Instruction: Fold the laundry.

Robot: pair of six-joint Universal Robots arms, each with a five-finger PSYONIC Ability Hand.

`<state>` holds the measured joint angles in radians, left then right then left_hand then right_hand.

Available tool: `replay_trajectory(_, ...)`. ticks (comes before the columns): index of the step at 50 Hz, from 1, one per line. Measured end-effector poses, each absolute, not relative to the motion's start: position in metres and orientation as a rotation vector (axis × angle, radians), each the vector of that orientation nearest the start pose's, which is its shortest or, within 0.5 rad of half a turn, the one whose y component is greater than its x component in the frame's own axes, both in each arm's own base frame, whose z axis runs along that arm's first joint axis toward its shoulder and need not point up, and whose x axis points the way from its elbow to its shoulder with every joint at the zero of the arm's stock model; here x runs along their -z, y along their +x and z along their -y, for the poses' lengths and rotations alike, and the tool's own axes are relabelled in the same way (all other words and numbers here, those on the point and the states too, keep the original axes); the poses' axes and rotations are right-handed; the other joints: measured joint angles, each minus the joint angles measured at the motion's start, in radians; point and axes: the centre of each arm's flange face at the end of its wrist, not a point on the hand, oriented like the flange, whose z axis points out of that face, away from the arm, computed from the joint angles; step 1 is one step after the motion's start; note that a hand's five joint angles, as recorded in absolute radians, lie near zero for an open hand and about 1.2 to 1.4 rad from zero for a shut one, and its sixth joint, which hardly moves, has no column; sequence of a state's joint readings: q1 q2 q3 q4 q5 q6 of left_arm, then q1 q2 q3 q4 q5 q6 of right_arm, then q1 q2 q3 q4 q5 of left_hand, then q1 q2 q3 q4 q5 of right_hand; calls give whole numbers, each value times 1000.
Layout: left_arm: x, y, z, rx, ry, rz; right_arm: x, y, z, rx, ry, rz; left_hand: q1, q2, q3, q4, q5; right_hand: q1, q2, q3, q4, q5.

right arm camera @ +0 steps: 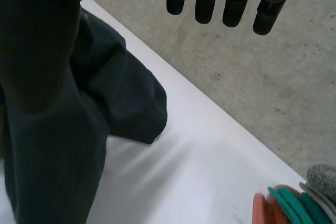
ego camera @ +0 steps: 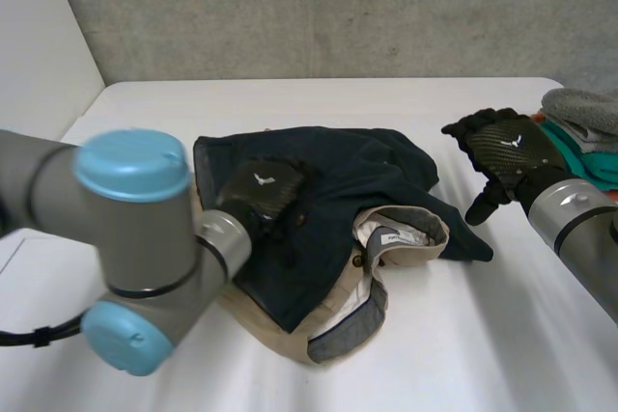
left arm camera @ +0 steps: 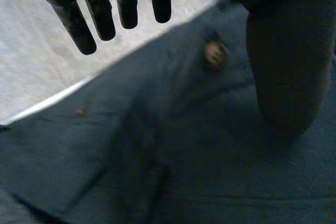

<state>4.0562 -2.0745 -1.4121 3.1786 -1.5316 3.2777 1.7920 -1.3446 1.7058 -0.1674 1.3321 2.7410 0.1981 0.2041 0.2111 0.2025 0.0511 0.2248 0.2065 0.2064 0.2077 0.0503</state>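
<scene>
The left hand [ego camera: 267, 192], fingers straight and spread, is over the middle of the navy garment [ego camera: 357, 176]. The right hand [ego camera: 504, 150], relaxed and empty, hovers beside the garment.

A white table [ego camera: 502, 335] is spread across the foreground, its far edge set close against a grey concrete wall [ego camera: 338, 7] — rough, speckled and crossed by faint lines. At the left, a plain white upright surface [ego camera: 34, 45] is met by the concrete at a slanting line. The tabletop is lit softly and evenly — soft, blurred shadows are cast on it, and its far right corner is rounded.
</scene>
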Motion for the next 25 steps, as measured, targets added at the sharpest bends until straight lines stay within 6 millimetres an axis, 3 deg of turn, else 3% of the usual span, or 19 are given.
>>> replay_trajectory(4,-163,-352,219,1941,1186,-2650,-207,220,283,1938,-953,-2188,45,44,29,32,26,0,0,0,0,0)
replay_trajectory(5,-160,-355,219,1933,1190,-2655,-206,220,282,1934,-956,-2192,278,252,225,234,221,0,0,0,0,0)
replay_trajectory(7,-153,-360,223,1926,1187,-2662,-203,219,281,1923,-965,-2201,446,382,372,383,362,0,0,0,0,0)
replay_trajectory(8,-153,-361,225,1928,1181,-2662,-201,219,281,1920,-967,-2204,725,675,661,677,634,0,0,0,0,0)
replay_trajectory(11,-159,-362,238,1975,1125,-2635,-198,218,281,1912,-977,-2215,945,956,932,955,906,0,0,0,0,0)
replay_trajectory(15,-197,-349,278,2159,899,-2493,-194,217,282,1912,-993,-2231,948,987,964,991,921,0,0,0,0,0)
replay_trajectory(17,-233,-327,314,2313,659,-2319,-194,216,283,1917,-1002,-2232,948,987,964,992,921,0,0,0,0,0)
replay_trajectory(19,-250,-316,330,2371,550,-2231,-194,216,283,1919,-1005,-2231,948,987,964,992,921,0,0,0,0,0)
replay_trajectory(23,-309,-257,392,2502,171,-1828,-195,219,281,1922,-1022,-2218,948,987,964,996,921,0,0,0,0,0)
replay_trajectory(25,-320,-235,415,2492,103,-1707,-195,221,280,1919,-1031,-2211,948,987,964,996,921,0,0,0,0,0)
